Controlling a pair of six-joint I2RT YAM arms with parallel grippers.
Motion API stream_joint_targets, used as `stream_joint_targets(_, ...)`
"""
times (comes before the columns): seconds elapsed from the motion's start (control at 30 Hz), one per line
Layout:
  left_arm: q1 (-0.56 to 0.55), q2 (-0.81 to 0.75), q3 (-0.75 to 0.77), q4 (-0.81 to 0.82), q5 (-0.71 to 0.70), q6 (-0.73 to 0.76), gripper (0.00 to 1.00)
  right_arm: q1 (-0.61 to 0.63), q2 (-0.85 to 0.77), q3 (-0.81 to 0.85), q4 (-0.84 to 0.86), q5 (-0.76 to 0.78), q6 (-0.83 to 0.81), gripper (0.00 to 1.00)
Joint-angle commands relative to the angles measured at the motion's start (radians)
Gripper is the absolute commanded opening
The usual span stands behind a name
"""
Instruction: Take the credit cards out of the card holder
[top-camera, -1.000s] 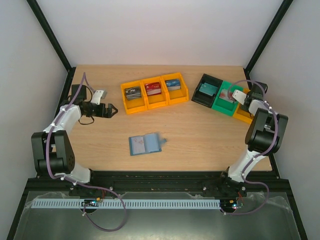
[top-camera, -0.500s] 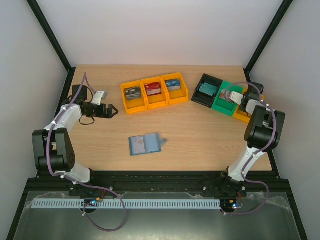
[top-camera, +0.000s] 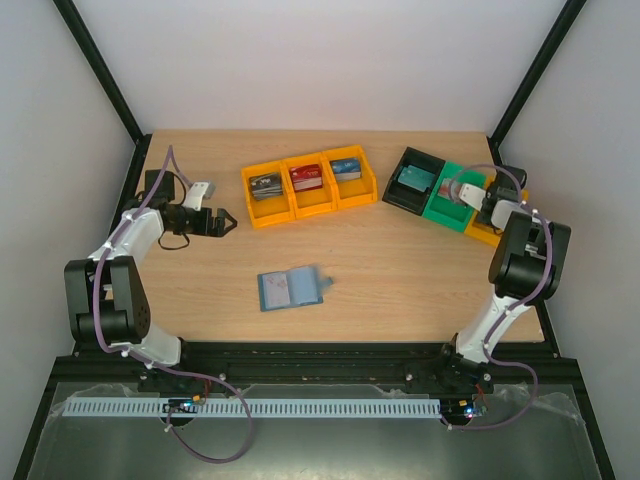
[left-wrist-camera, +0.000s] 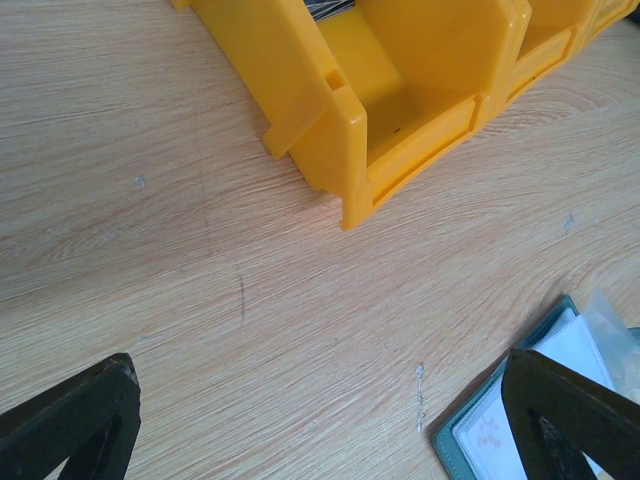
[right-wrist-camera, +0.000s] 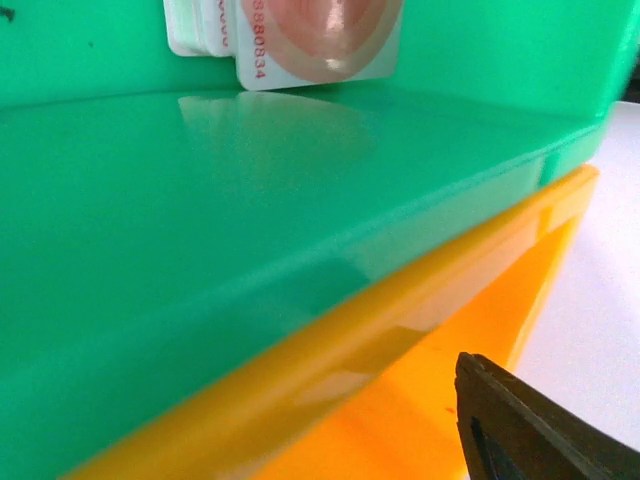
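Observation:
The teal card holder (top-camera: 290, 288) lies open on the table, pale sleeves up; its corner (left-wrist-camera: 500, 440) shows in the left wrist view. Credit cards lie in the bins: a dark one (top-camera: 265, 183), a red one (top-camera: 306, 177), a blue one (top-camera: 345, 167), a teal one (top-camera: 413, 178), and pink-and-white ones (right-wrist-camera: 315, 40) in the green bin (top-camera: 445, 208). My left gripper (top-camera: 225, 220) hangs open and empty above bare wood, left of the holder. My right gripper (top-camera: 487, 203) sits low over the green and orange bins, open, with only one finger (right-wrist-camera: 530, 430) showing.
A row of yellow bins (top-camera: 310, 185) stands at the back centre; its nearest corner (left-wrist-camera: 350, 130) is just ahead of the left gripper. At the back right, against the table edge, stand a black bin (top-camera: 400, 190), the green bin and an orange bin (top-camera: 487, 235).
My right gripper's jaws have parted, and its wrist has shifted slightly to the left over the bins. The left arm and the card holder have not moved.

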Motion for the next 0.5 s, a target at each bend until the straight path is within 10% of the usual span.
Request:
stream_joint_targets(0.0, 0.003, -0.004, 0.012, -0.015, 0.029, 0.022, 0.99, 0.001, -0.075, -0.006, -0.021, -0.031, 0.067, 0.74)
stream_joint_targets(0.23, 0.003, -0.024, 0.014, -0.015, 0.045, 0.025, 0.99, -0.003, -0.192, 0.015, 0.069, -0.127, 0.432, 0.75)
stream_joint_targets(0.47, 0.004, -0.043, 0.001, -0.013, 0.044, 0.016, 0.99, 0.012, -0.401, -0.165, 0.419, -0.093, 1.429, 0.66)
